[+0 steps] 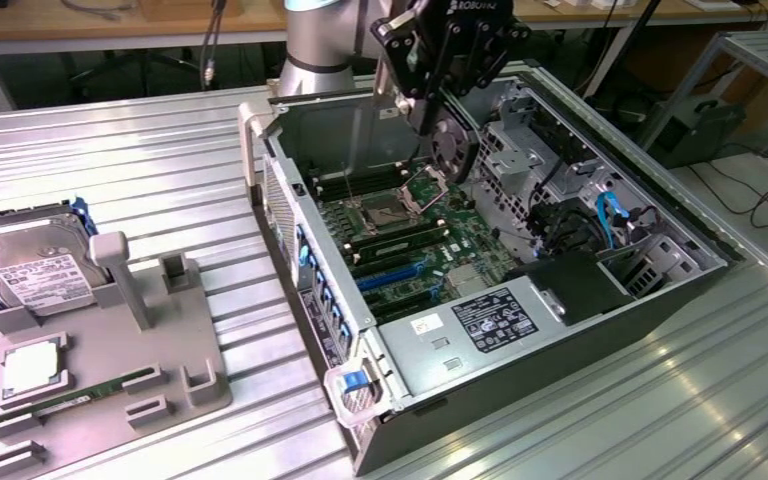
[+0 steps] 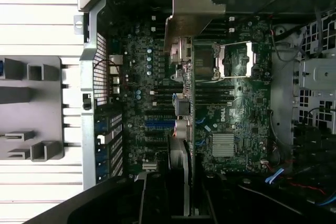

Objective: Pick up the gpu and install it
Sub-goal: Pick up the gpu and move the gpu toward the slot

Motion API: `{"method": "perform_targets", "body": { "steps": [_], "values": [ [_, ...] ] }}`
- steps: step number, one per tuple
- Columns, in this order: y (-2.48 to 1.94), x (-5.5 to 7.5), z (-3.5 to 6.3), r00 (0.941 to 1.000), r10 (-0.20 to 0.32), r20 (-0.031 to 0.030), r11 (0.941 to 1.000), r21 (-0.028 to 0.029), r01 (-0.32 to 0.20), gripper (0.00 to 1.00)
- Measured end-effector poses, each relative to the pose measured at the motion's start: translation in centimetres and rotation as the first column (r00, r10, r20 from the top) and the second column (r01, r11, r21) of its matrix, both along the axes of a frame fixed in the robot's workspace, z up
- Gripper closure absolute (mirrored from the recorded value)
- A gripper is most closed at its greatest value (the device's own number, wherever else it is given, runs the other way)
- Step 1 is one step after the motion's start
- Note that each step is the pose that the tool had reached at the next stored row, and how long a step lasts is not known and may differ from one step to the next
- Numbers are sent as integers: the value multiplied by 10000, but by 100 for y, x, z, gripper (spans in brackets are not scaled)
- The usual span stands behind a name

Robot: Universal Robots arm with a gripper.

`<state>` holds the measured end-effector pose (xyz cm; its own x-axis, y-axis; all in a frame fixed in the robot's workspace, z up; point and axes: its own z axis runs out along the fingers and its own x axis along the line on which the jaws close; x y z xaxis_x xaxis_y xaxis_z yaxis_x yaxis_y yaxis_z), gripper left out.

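GPU [image 1: 451, 150] hangs on edge inside the open PC case [image 1: 518, 390], above the motherboard [image 1: 418, 245]. Gripper [image 1: 434, 120] jaws are clamped on it. Below it: CPU socket [image 2: 236, 59] w/ RAM slots [image 2: 215, 95]. Blue PCIe slots [image 2: 159, 124] lie off to one side, nr the rear grille [image 2: 102, 66]. Silver bracket [image 2: 191, 14] end points twd a case wall; long axis runs across the slots. HDD [image 1: 37, 270] sits on gray tray [image 1: 191, 385], well apart.

Robotics lab: ribbed metal table [image 1: 131, 150]; robot arm [image 1: 317, 45]; opened computer tower [image 1: 584, 385]
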<state>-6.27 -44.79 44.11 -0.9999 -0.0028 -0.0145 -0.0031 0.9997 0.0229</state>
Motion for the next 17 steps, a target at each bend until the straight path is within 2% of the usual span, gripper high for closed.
{"method": "perform_targets", "body": {
  "steps": [10, 17],
  "values": [
    [0, 172, 0, 10000, 0, -11, 10000, 0, 0, 72],
    [-1, 342, 0, 10000, 0, -37, 10000, 1, 0, 72]
  ]
}}
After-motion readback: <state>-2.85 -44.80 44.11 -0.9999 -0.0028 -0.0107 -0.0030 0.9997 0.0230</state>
